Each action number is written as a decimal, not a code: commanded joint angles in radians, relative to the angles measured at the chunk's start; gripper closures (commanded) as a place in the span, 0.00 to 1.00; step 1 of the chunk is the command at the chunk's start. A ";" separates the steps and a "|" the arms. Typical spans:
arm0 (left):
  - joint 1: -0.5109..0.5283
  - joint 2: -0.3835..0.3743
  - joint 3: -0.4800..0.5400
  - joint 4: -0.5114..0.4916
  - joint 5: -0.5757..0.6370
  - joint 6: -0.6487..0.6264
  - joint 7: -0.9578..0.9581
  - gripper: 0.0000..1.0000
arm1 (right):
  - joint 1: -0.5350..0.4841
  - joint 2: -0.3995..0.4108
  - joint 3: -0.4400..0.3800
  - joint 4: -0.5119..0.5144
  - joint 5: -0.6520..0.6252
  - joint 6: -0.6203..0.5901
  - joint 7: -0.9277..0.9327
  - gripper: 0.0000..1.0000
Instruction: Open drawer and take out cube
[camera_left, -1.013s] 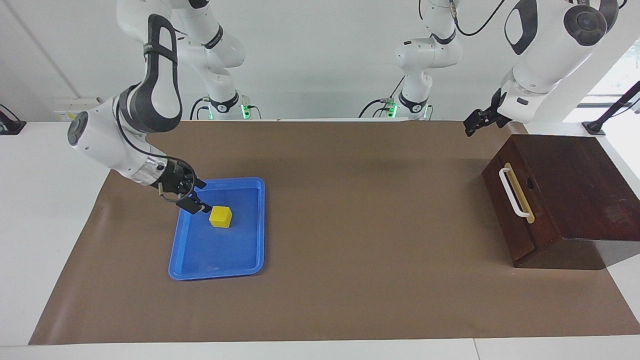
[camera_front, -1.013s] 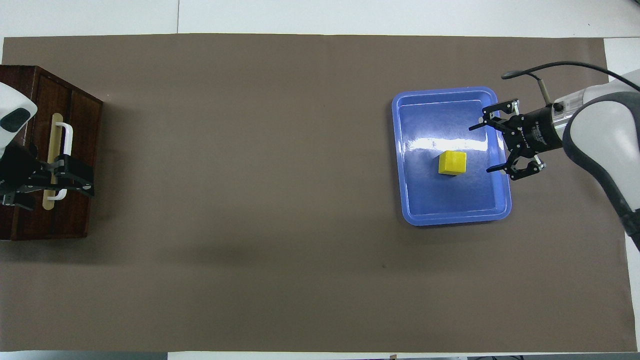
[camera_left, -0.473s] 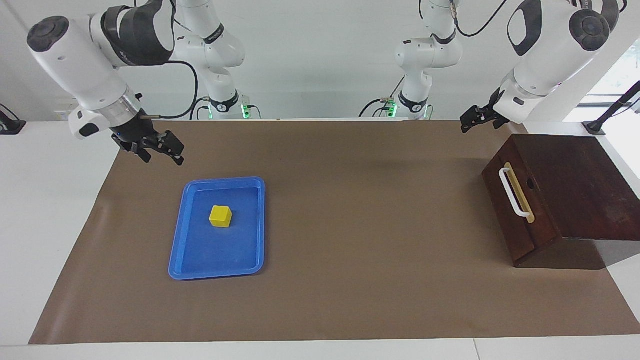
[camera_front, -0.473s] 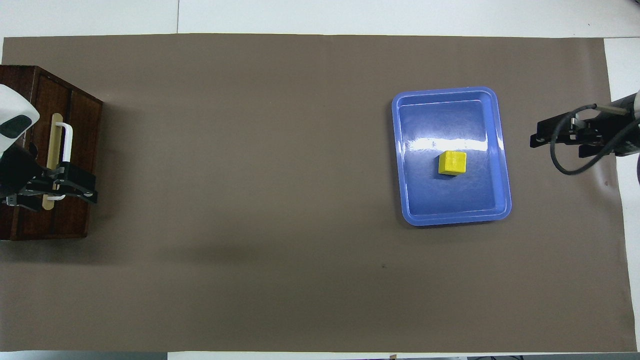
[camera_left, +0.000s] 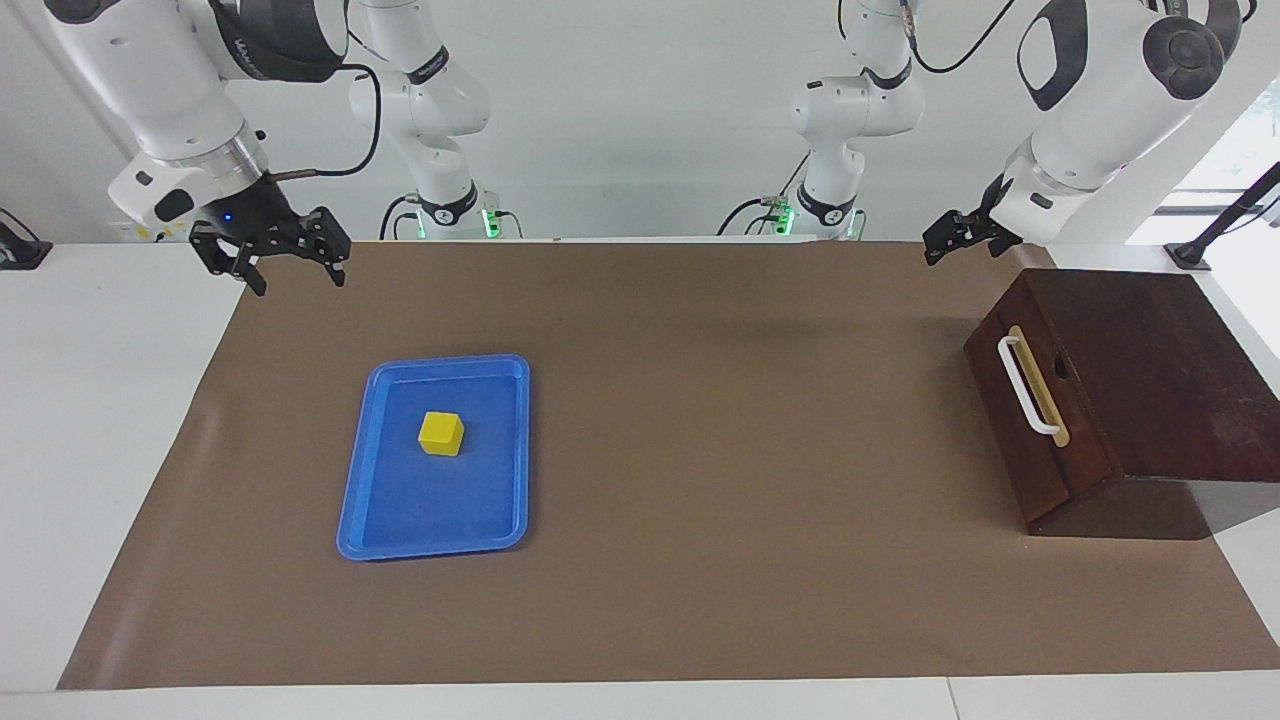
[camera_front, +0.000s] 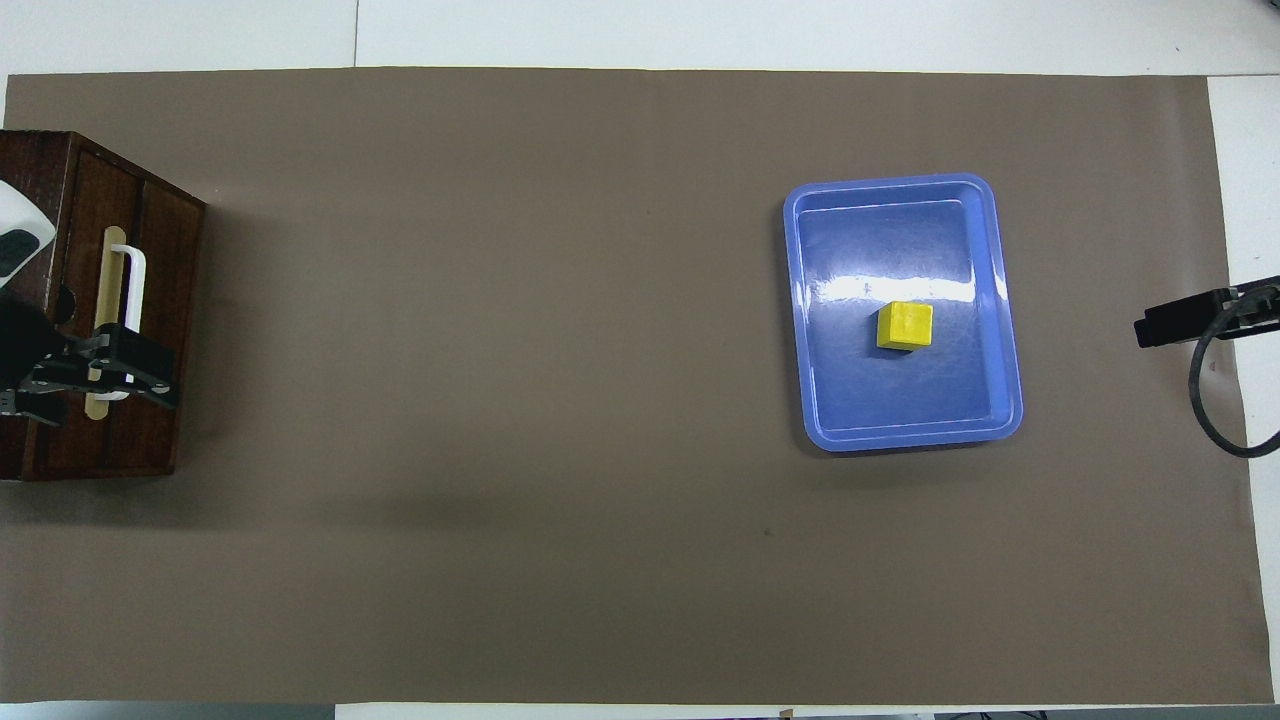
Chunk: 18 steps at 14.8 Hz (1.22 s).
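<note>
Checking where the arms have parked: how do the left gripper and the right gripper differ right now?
The right gripper hangs over the brown mat's edge, apart from the blue tray; the left gripper hangs by the wooden box. The right one's jaws point down, the left's slant sideways. Both are open and empty.

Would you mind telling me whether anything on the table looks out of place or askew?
Nothing stands out. The cube sits flat in the blue tray, apart from its walls. The drawer is shut flush in the wooden box. Both hands are raised, empty.
</note>
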 joint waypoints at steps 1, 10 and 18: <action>0.018 -0.015 -0.021 0.010 -0.011 -0.016 0.006 0.00 | -0.051 0.013 0.041 -0.003 -0.026 -0.019 -0.019 0.00; 0.015 -0.027 -0.015 -0.002 -0.008 -0.013 0.001 0.00 | -0.071 0.048 0.064 0.053 -0.023 -0.099 0.035 0.00; 0.017 -0.027 -0.015 -0.002 -0.009 -0.013 0.001 0.00 | -0.073 0.059 0.066 0.017 -0.027 -0.072 0.058 0.00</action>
